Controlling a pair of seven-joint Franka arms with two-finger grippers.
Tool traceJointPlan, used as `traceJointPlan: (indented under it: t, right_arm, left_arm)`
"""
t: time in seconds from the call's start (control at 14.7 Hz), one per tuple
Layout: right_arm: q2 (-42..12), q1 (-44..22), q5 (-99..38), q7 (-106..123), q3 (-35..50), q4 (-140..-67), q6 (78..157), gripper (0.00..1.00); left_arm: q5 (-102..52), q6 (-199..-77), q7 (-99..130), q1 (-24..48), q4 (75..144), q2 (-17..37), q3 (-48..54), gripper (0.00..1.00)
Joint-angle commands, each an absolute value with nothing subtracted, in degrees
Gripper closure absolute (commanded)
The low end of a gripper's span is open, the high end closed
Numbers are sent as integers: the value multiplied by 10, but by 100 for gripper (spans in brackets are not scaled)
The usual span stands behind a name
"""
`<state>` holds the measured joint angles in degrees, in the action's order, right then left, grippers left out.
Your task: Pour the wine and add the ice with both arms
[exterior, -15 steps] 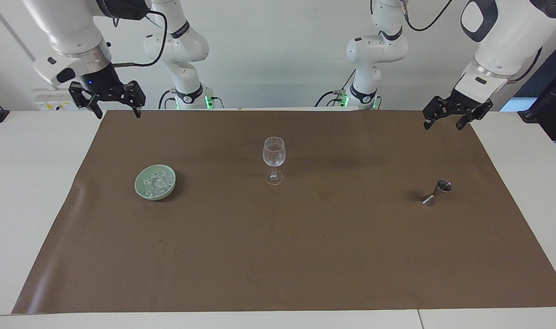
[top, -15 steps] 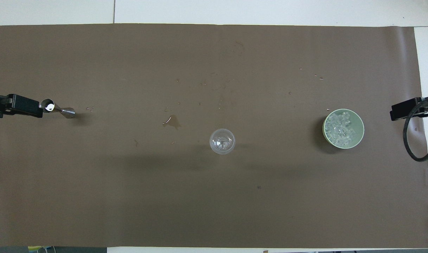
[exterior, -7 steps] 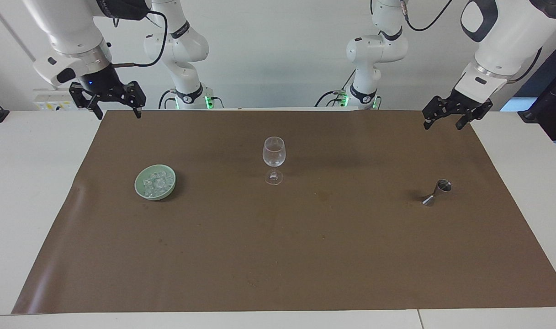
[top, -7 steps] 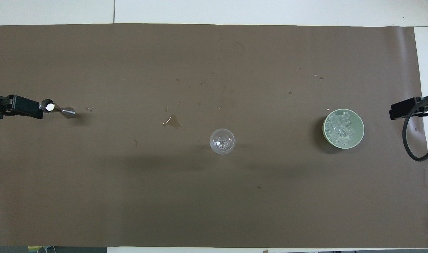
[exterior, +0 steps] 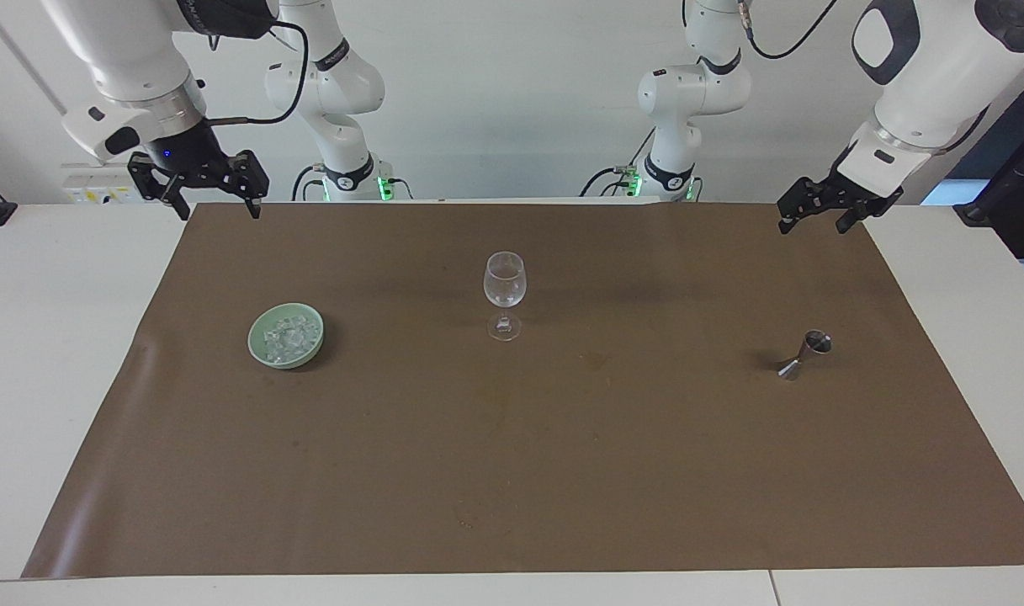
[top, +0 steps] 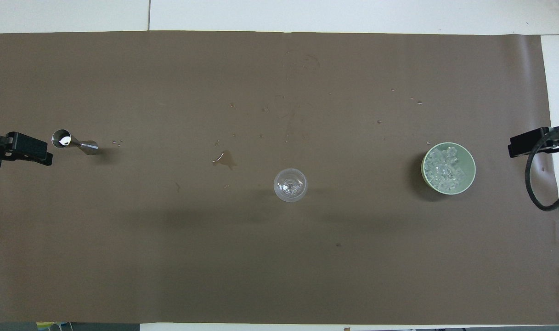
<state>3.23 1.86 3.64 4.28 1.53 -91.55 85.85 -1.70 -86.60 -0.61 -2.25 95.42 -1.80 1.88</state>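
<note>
Left end effector (exterior: 823,210) has just shifted slightly toward worktop's robot-side edge; fingers spread, empty. Right end effector (exterior: 198,181) waits over middle of right-arm end, also spread, empty. Ice (top: 444,168) sits in bowl (top: 466,158) near right-arm end. You've got wine glass (exterior: 505,295) mid-worktop; nothing gripped, pour looks not yet begun.

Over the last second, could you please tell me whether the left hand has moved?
Yes. The left hand has shifted slightly toward the robot's side of the table; in the overhead view a gap now shows between it and the metal jigger.
</note>
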Motion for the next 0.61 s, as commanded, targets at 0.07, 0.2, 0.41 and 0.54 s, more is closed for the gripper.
traceJointPlan:
  t: [0.07, 0.2, 0.41, 0.54]
  right_arm:
    - [37, 25, 30, 50, 18, -923, 860, 0]
    - [37, 25, 30, 50, 18, -923, 860, 0]
    - [37, 25, 30, 50, 18, -923, 860, 0]
    - [37, 25, 30, 50, 18, -923, 860, 0]
  left_arm:
    - [-40, -849, 93, -54, 889, 64, 15, 0]
    - [-74, -830, 163, -69, 832, 122, -2, 0]
    - [-135, -837, 277, -70, 811, 174, -53, 0]
    - [-173, -839, 344, -71, 781, 213, -78, 0]
